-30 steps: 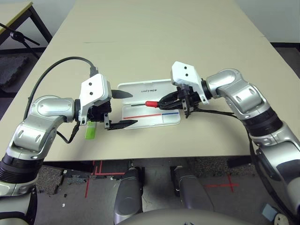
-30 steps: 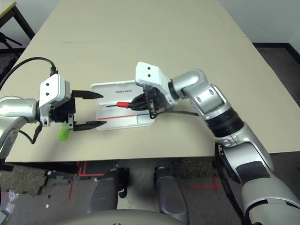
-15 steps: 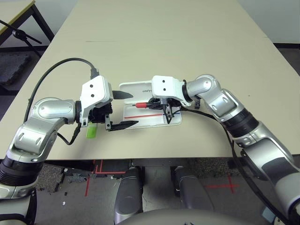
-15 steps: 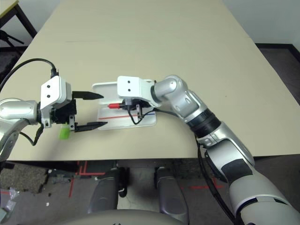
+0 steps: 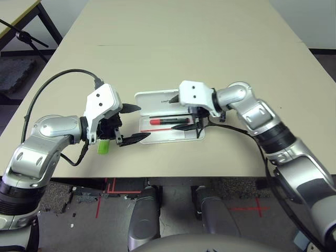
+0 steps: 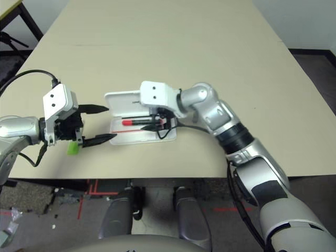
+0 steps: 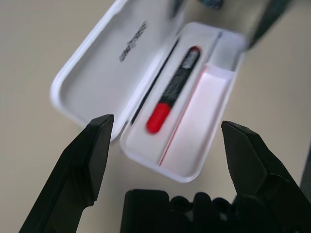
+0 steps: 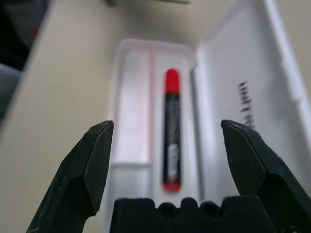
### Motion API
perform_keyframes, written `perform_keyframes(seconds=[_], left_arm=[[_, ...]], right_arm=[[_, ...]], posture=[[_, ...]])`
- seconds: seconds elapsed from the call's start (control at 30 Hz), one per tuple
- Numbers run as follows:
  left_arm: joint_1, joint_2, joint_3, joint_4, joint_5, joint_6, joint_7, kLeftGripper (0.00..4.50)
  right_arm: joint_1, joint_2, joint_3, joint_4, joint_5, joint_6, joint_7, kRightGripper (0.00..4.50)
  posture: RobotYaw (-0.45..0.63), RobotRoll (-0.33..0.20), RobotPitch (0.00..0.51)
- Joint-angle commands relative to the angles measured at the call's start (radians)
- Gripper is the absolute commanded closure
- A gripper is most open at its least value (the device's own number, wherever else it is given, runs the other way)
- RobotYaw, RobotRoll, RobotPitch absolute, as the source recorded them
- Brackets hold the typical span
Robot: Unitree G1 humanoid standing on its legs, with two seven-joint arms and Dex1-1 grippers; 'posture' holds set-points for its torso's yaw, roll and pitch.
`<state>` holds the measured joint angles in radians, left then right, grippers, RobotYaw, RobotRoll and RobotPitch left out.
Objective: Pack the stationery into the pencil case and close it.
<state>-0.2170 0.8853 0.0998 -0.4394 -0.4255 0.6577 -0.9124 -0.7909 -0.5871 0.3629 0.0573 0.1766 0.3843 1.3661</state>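
Pencil case (image 5: 167, 116) lies open mid-table, long axis left-right, marker (image 5: 167, 121) already in its tray. Right gripper (image 5: 190, 124) hovers over the tray, jaws wide, empty. Left gripper (image 5: 131, 123), also wide and empty, is nearer the green highlighter (image 5: 103, 146) just beneath its wrist.

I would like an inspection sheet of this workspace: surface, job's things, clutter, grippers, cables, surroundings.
Surface: beige table, bare at the far end.
Job's things: white pencil case open, lid laid back; black marker with red cap lies inside; green highlighter on the table beside the left gripper.
Clutter: small dark object on the table just right of the case.
Grippers: left gripper open, at the case's end; right gripper open over the case, holding nothing.
Cables: black cable loops to the left wrist.
Surroundings: grey floor with red tape marks.
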Motion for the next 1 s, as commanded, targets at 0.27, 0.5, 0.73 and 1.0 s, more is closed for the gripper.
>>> perform_keyframes(seconds=[0.27,0.5,0.73,1.0], left_arm=[[0.043,-0.014,0.134,-0.070,-0.068,0.241,0.185,0.00],[0.000,-0.101,0.194,-0.114,-0.072,0.583,0.424,0.00],[-0.034,-0.228,0.246,-0.177,-0.028,0.883,0.585,0.00],[-0.013,-0.259,0.243,-0.159,0.025,0.941,0.653,0.00]], right_arm=[[0.117,-0.196,-0.119,-0.116,0.184,0.091,0.173,0.04],[0.138,-0.200,-0.125,-0.116,0.187,0.079,0.149,0.04],[0.152,-0.175,-0.117,-0.117,0.189,0.072,0.121,0.04],[0.152,-0.153,-0.116,-0.123,0.194,0.069,0.108,0.04]], posture=[[0.09,0.000,0.191],[0.08,0.000,0.194],[0.10,0.000,0.200],[0.09,0.000,0.200]])
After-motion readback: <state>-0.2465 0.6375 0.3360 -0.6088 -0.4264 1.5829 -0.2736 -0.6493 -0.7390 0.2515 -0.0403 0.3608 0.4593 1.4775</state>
